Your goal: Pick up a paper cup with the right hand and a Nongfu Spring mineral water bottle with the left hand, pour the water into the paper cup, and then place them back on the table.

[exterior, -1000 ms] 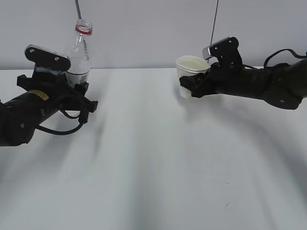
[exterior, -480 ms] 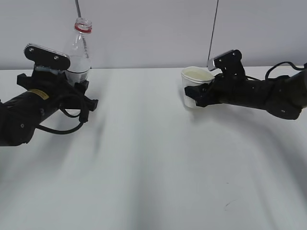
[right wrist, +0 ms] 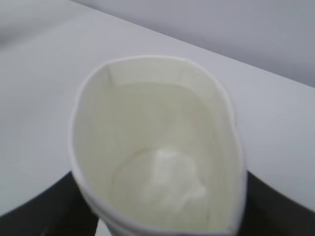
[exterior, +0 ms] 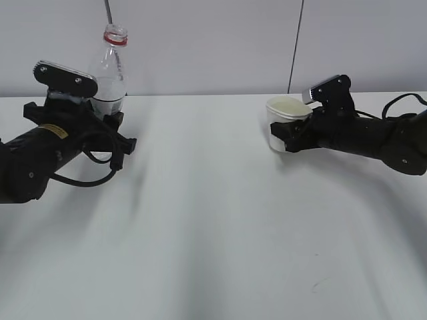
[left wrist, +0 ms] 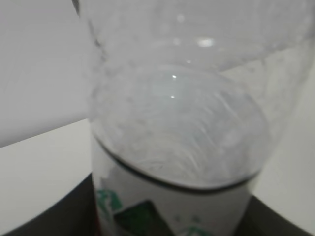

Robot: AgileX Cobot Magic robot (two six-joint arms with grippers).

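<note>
Since before, paper cup [exterior: 287, 120] lower, rightward.

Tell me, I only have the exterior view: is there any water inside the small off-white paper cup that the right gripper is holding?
Observer: Yes. The right wrist view shows a shallow pool at the bottom of the small off-white paper cup.
Operator: Is the cup's rim round?
Observer: No, squeezed into an oval between the right gripper's jaws.
Operator: How full is the clear plastic bottle?
Observer: The left wrist view shows the clear plastic bottle's waterline just above its label.
</note>
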